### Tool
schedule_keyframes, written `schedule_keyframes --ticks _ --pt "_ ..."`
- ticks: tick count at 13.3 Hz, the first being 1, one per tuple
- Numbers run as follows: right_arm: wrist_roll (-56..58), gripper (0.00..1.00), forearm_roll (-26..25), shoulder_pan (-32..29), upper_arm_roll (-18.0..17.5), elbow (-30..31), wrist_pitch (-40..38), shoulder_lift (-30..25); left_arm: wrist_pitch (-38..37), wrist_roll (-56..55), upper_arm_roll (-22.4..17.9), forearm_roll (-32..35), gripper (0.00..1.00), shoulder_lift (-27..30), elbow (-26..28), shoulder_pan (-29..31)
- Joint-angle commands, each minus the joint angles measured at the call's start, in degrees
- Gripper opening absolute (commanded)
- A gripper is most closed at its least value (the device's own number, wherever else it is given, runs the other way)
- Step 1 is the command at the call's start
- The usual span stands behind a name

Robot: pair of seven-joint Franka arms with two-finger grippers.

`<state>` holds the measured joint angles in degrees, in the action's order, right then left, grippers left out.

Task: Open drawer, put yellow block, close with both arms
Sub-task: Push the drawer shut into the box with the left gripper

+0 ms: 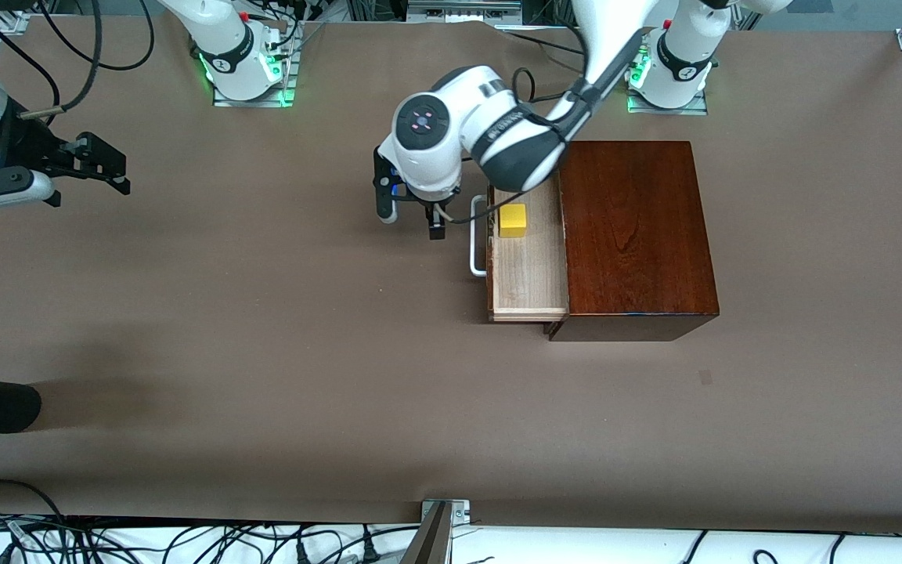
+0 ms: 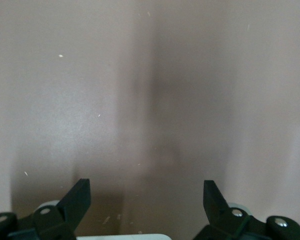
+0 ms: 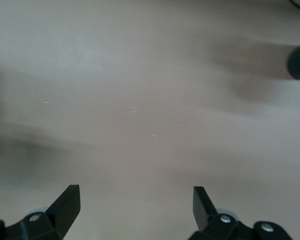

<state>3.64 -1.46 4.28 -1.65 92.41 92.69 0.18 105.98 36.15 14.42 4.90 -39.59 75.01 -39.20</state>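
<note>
The drawer [image 1: 528,266] stands pulled out of the box [image 1: 636,239] toward the right arm's end of the tabletop [image 1: 263,337]. The yellow block [image 1: 512,220] lies in the drawer. The left claw [image 1: 408,219] hangs over bare tabletop just beside the drawer's handle [image 1: 478,235], its 2 fingers apart. The right claw [image 1: 106,166] waits well apart, over the tabletop's right-arm end, fingers spread.

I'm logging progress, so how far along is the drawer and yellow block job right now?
Done: the drawer is pulled out and the yellow block lies in it. In hand: the open left gripper hangs over the table beside the handle. The right gripper waits, open. Left: closing.
</note>
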Motion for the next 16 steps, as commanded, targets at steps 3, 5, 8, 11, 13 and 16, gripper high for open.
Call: schedule_keyframes --ticks 3,5,8,11,13,16 --pt "-3.55 1.00 -1.10 0.56 0.07 -1.62 -1.10 0.43 -3.92 7.62 -0.97 3.01 1.00 -0.14 2.77 1.31" --pt "-3.55 1.00 0.83 0.56 0.07 -1.71 -1.11 0.96 -6.56 7.88 -0.97 3.01 1.00 0.04 2.77 3.51" --pt "-3.46 1.00 0.93 0.65 -0.02 -1.71 -1.10 0.96 -8.94 8.67 -0.97 2.92 1.00 0.12 2.86 5.01" --pt "-3.37 1.00 0.93 0.47 0.07 -1.62 -1.54 0.96 -12.63 8.76 -0.89 3.01 1.00 0.56 2.86 6.68" --pt "-3.46 1.00 0.93 0.38 0.16 -1.62 -1.37 0.96 -15.70 8.76 -0.97 3.01 1.00 0.65 2.77 6.68" --pt "-3.55 1.00 1.01 0.47 0.07 -2.06 -0.32 1.66 -18.96 8.76 -1.06 3.10 1.00 0.65 2.77 6.95"
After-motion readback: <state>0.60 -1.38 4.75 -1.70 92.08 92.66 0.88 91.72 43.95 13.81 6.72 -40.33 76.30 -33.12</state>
